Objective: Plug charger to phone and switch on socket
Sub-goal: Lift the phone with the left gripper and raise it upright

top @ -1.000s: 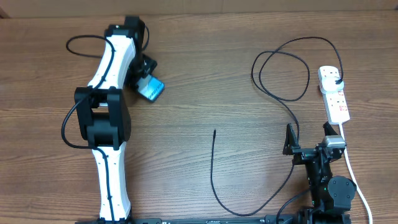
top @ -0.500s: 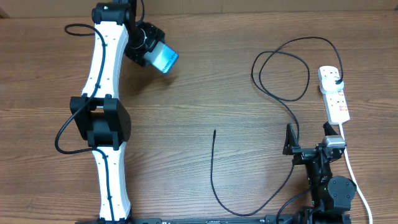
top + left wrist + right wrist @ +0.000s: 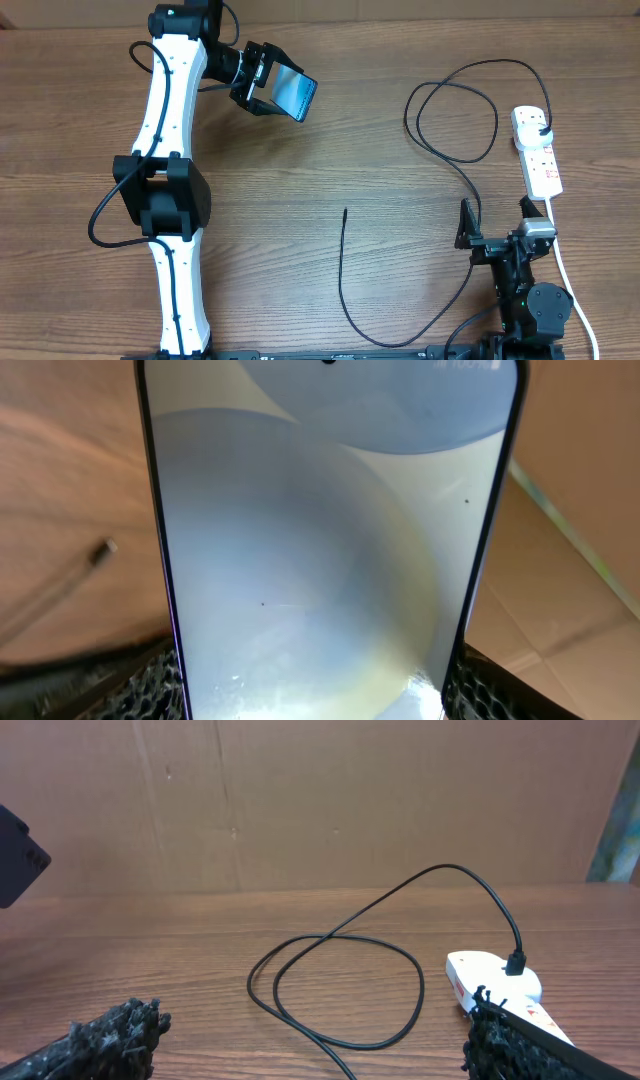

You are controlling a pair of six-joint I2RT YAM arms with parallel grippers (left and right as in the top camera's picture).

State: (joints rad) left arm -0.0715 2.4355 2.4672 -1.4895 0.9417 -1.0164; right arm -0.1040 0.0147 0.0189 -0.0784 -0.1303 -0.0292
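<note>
Nearest the bases, nothing's been touched. The right claw (image 3: 497, 215) is parked low on the right with its jaws spread wide and nothing between them, same spot as a second ago. The charger (image 3: 339, 270) hasn't been shifted either. Its connector tip is left lying loose around the middle of the tabletop (image 3: 300, 200). From there the cable is run down toward the near edge, back up past the right claw, and looped on the far right. Its plug is already seated in the far end of the socket (image 3: 541, 165), which is laid just beyond the right claw with its white cord trailing back toward the base. Whether any of the red switches is flipped can't be told from here.

The actual change is all at the far left. A second ago the phone (image 3: 293, 93) was down closer in, beside the left arm. Since then it's been lifted and swung out to the right, and it's now held clear of the tabletop, screen side up and tilted. The left claw (image 3: 266, 82) is clamped on both long edges of it. In the left wrist view the frame is filled by the screen, with the pads (image 3: 150, 685) pressed against both edges.

So, as a guess: the pickup can be counted as done, and the phone is being carried toward the loose tip, which is well apart from it for now. Plugging in and the switch are both left to do, and the idle right claw would probably be needed for the tip.
</note>
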